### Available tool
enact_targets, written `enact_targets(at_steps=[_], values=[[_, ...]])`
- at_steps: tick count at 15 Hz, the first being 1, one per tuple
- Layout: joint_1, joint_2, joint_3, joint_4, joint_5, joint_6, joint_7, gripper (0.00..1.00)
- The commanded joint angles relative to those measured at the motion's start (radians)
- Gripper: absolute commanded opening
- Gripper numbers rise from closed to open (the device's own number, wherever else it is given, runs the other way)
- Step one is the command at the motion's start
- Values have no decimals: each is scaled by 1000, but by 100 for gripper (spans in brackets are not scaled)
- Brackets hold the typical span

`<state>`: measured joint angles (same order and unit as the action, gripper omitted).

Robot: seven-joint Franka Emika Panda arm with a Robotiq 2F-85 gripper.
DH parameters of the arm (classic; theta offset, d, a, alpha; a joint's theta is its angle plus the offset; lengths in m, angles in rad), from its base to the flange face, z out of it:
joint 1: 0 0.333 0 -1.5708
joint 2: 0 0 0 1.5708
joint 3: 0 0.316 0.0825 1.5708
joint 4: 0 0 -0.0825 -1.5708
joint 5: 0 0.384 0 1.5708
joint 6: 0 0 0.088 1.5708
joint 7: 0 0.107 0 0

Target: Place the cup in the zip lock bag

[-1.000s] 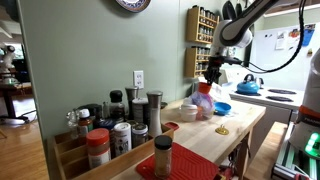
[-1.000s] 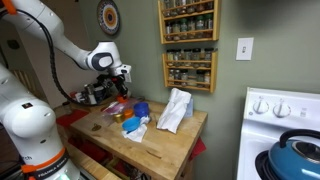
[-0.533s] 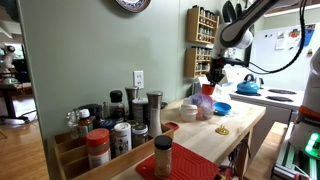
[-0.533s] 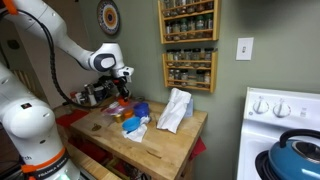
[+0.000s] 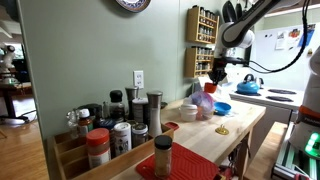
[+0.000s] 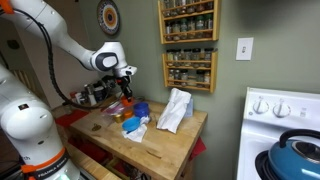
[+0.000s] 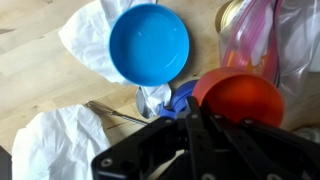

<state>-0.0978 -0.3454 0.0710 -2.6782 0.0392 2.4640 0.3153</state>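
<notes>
Cup [image 7: 245, 98] handling is what I am weighing first. It is looking like a small red plastic one, light, stiff and smooth-walled, so I am judging that a pinch across the rim suits it better than a squeeze around the body. It may slip if the pinch is loose.

The bench [image 7: 30, 90] is lying well below the jaws, its bare wood showing between the clutter. The zip lock bag [image 7: 262, 35] is sitting on it beyond the jaws, past the cup's far edge. It is looking soft and floppy, with something pink inside, and I cannot tell whether its mouth is standing open. Crumpled white sheets [image 7: 55, 140] are spreading out to the side of the jaws away from the cup. A blue bowl [image 7: 150, 42] is resting straight ahead of the jaws, beside the bag.

The cup is hanging right at the jaw tips, clear of the bench in an exterior view [image 5: 207, 88]. The jaws are appearing closed on its near rim, though their dark body is hiding the contact itself. A spoon [image 7: 115, 112] is lying just off the jaws, next to the sheets.
</notes>
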Motion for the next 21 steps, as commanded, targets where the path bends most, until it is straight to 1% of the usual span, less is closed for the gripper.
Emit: enact_targets(at_steps=[1, 4, 11, 15, 21], values=[[-16, -25, 19, -9, -69, -43, 62, 1], [3, -27, 47, -8, -97, -69, 88, 1], [41, -19, 147, 20, -163, -141, 198, 1], [72, 11, 172, 37, -146, -113, 228, 1], [65, 84, 203, 91, -170, -43, 367, 1]])
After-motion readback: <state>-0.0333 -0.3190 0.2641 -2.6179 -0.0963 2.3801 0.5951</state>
